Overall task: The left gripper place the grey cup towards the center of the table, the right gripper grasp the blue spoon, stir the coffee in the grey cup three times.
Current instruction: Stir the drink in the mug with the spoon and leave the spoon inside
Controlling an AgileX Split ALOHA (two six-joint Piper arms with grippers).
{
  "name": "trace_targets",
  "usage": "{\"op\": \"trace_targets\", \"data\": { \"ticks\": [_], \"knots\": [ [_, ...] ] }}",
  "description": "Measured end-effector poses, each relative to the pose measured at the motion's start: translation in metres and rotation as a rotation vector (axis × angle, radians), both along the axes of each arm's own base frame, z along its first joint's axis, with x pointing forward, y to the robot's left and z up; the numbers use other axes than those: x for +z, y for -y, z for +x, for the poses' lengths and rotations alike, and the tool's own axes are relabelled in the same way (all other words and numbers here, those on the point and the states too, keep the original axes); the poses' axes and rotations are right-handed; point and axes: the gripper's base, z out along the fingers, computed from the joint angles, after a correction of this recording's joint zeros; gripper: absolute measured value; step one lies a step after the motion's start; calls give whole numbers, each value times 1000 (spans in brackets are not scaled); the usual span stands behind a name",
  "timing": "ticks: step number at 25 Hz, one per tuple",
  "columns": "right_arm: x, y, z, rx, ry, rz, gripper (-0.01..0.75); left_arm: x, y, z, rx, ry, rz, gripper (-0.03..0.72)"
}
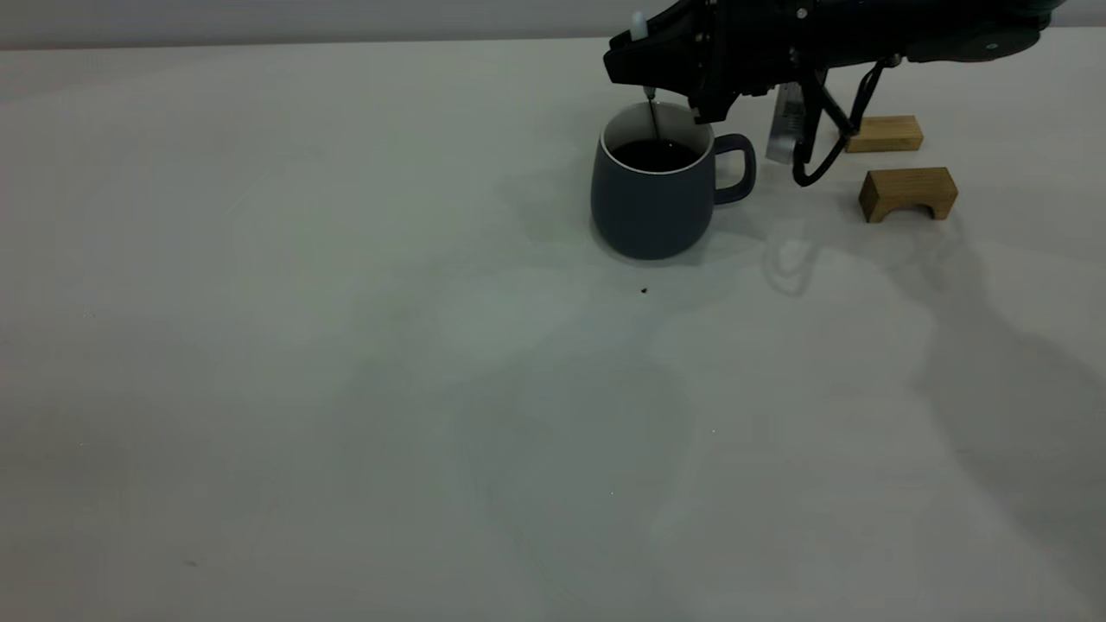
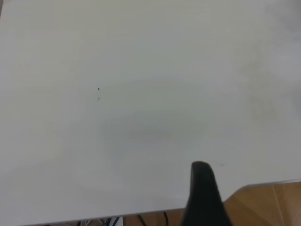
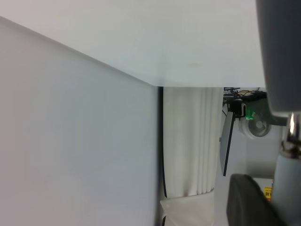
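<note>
The grey cup stands upright on the table, right of its middle and toward the back, with its handle toward the wooden blocks. Black coffee fills it. My right gripper hangs just above the rim, shut on the blue spoon, which is held upright. The spoon's metal neck reaches down into the coffee. In the right wrist view the pale handle runs beside a dark finger toward the cup. My left gripper is outside the exterior view, over bare table near an edge.
Two wooden blocks lie right of the cup: a flat one and an arched one. A tiny dark speck sits in front of the cup. The right arm's cable hangs between the cup handle and the blocks.
</note>
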Motion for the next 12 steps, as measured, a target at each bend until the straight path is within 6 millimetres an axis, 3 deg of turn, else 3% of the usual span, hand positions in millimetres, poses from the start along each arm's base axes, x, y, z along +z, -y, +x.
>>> {"op": "trace_targets", "data": {
  "ticks": [12],
  "knots": [
    [1,23,-6,122,16,5,120,0,0,0,0,0,0,585]
  ]
}}
